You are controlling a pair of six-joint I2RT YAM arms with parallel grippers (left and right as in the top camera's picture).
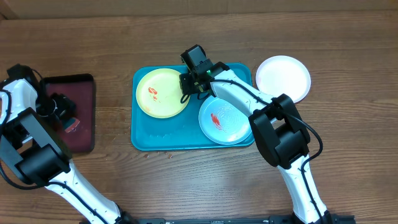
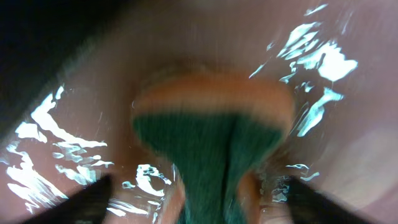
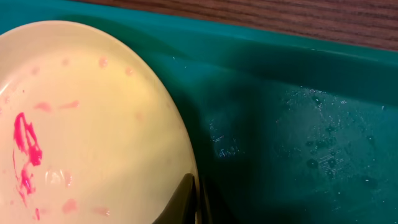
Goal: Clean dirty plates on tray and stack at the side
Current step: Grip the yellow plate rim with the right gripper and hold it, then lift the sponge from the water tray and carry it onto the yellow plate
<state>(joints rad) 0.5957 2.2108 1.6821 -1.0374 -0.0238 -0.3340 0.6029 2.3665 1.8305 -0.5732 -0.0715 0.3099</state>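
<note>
On the turquoise tray [image 1: 149, 142] lie a yellow-green plate [image 1: 163, 93] and a pale mint-blue plate [image 1: 224, 121], both with red smears. The white plate [image 1: 283, 78] rests on the table to the tray's right and looks free of smears. My right gripper [image 1: 189, 84] is shut on the yellow-green plate [image 3: 81, 124] at its right rim, one finger above and one below [image 3: 194, 200]. My left gripper [image 2: 202, 208] stands open over a green-and-orange sponge [image 2: 208, 134], its dark fingertips [image 2: 93, 199] well apart on either side.
A dark maroon tray [image 1: 84, 93] with a wet, shiny floor [image 2: 62, 143] holds the sponge at the far left, under my left gripper [image 1: 60, 109]. Small red specks [image 1: 158, 153] dot the table in front of the turquoise tray. Wet droplets cover the tray floor [image 3: 323, 149].
</note>
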